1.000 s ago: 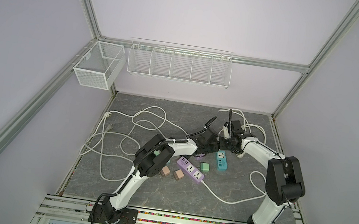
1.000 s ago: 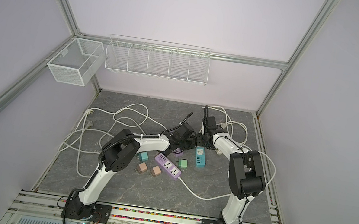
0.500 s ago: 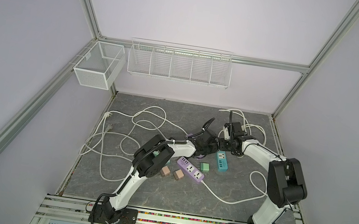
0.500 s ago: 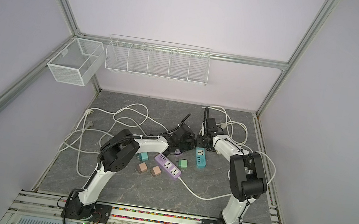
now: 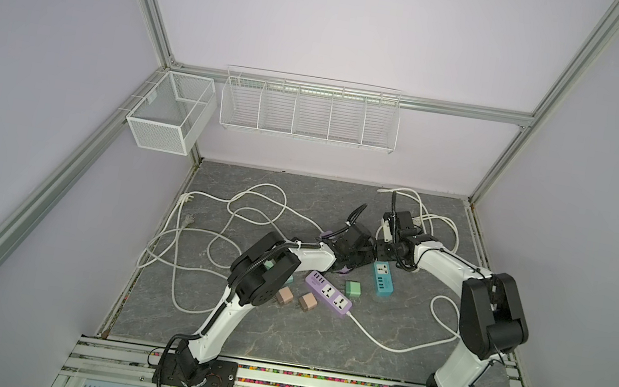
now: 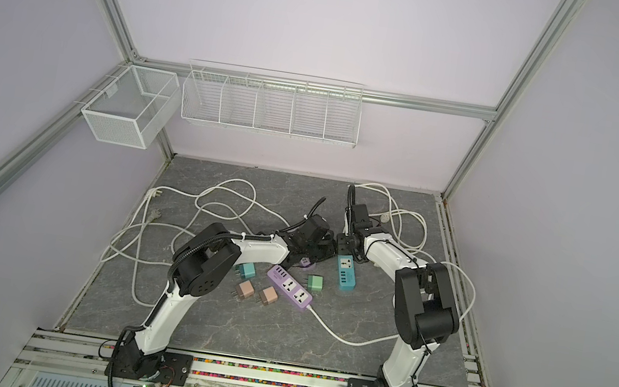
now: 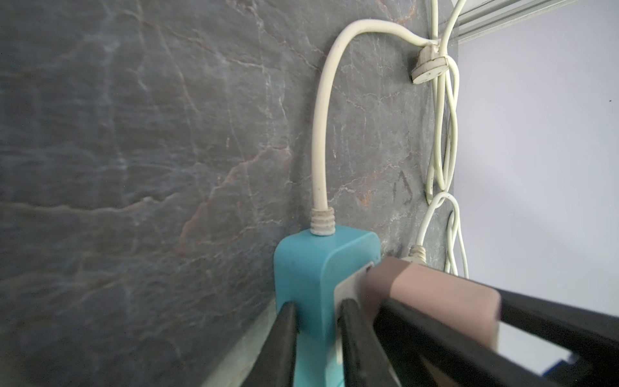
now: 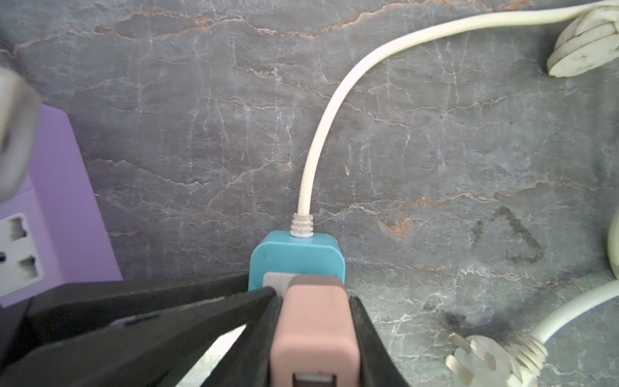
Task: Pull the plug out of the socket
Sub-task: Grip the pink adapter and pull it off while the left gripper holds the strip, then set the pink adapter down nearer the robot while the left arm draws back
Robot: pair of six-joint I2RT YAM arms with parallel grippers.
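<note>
The socket is a teal power strip point(image 8: 294, 258) lying on the grey stone floor, with a white cord leaving its end. In both top views it sits mid-floor point(image 5: 382, 280) point(image 6: 345, 276). A pink plug point(image 8: 315, 328) stands against the strip's white face, and no prongs show. My right gripper point(image 8: 315, 298) is shut on the plug's two sides. From the other side my left gripper point(image 7: 316, 308) is shut on the teal strip point(image 7: 301, 268), just beside the plug point(image 7: 432, 295). The two grippers meet at the strip's far end point(image 5: 374, 253).
A purple power strip point(image 5: 327, 294), a green adapter point(image 5: 353, 289) and two brown cubes point(image 5: 285, 296) lie just in front. White cables loop across the floor point(image 5: 238, 208), and a loose pronged plug point(image 8: 482, 358) lies beside the strip. Wire baskets point(image 5: 308, 112) hang on the back wall.
</note>
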